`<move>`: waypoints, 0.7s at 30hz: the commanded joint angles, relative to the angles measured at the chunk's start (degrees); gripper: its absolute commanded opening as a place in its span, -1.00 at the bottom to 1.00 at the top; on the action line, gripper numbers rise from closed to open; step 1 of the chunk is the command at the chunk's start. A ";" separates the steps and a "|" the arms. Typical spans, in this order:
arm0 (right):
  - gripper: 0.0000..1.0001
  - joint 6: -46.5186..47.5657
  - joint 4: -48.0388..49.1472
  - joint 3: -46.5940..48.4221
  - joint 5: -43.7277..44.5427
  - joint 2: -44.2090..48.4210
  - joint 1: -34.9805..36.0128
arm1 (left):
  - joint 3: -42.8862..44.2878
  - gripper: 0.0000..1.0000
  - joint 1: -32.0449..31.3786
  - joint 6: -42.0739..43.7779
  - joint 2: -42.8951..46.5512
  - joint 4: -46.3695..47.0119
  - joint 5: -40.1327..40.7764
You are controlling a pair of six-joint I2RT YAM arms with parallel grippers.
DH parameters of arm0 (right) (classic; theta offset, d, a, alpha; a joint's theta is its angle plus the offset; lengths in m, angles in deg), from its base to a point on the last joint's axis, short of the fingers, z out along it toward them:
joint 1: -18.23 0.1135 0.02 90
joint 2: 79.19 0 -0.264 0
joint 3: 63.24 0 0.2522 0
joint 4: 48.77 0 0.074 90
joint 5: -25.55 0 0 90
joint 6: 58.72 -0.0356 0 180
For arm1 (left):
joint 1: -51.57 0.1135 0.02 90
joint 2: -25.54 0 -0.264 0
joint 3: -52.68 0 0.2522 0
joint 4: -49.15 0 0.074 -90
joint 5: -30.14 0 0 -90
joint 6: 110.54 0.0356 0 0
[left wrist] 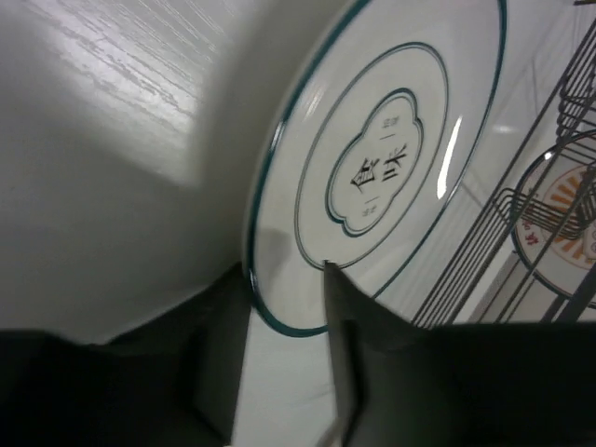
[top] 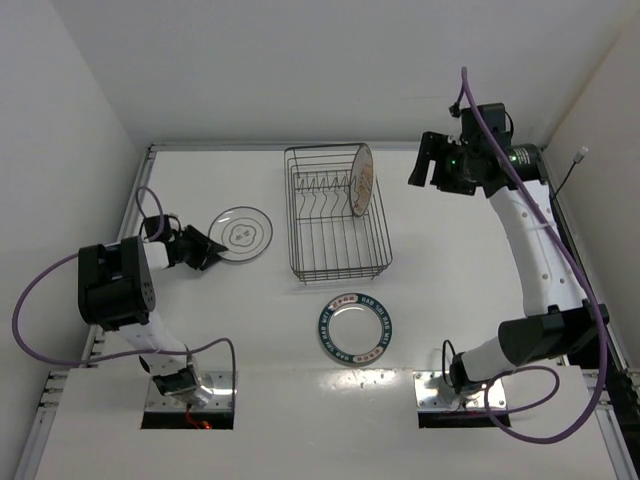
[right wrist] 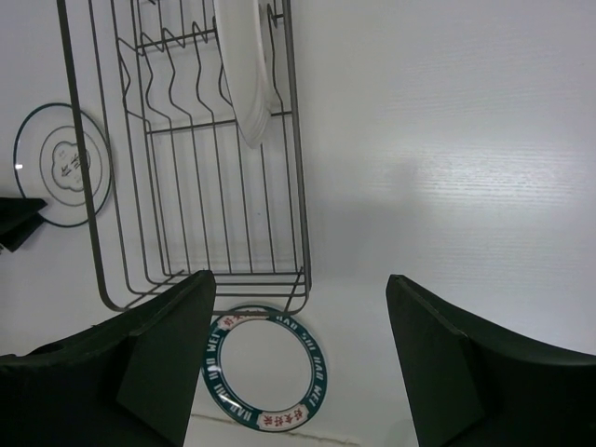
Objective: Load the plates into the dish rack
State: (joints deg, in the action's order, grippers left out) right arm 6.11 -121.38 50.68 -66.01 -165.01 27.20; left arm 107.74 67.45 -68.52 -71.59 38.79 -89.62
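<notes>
The black wire dish rack point(top: 338, 232) stands mid-table. The orange-patterned plate point(top: 361, 180) stands upright in its far right slot. It also shows in the right wrist view point(right wrist: 244, 74). The ringed plate point(top: 243, 233) lies flat left of the rack. My left gripper point(top: 205, 248) is at this plate's near-left rim. In the left wrist view the left gripper point(left wrist: 281, 279) is closing, and the rim of the ringed plate point(left wrist: 382, 168) lies between the fingers. The lettered teal-rim plate point(top: 355, 329) lies flat in front of the rack. My right gripper point(top: 430, 160) is open and empty, raised right of the rack.
White walls enclose the table at the back and both sides. In the right wrist view the right gripper point(right wrist: 300, 277) looks down on the rack point(right wrist: 186, 186), the teal-rim plate point(right wrist: 264, 368) and the ringed plate point(right wrist: 63, 165). Purple cables trail from both arms.
</notes>
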 commanded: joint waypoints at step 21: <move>0.43 -12.06 31.03 -21.89 -47.35 1.28 -6.42 | 3.36 -1.00 0.20 -1.57 20.38 6.78 -16.99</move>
State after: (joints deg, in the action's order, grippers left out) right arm 2.11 -106.69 35.16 -94.64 -163.89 21.30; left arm 109.79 67.65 -67.95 -55.52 40.23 -100.29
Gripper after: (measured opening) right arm 0.710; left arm 0.030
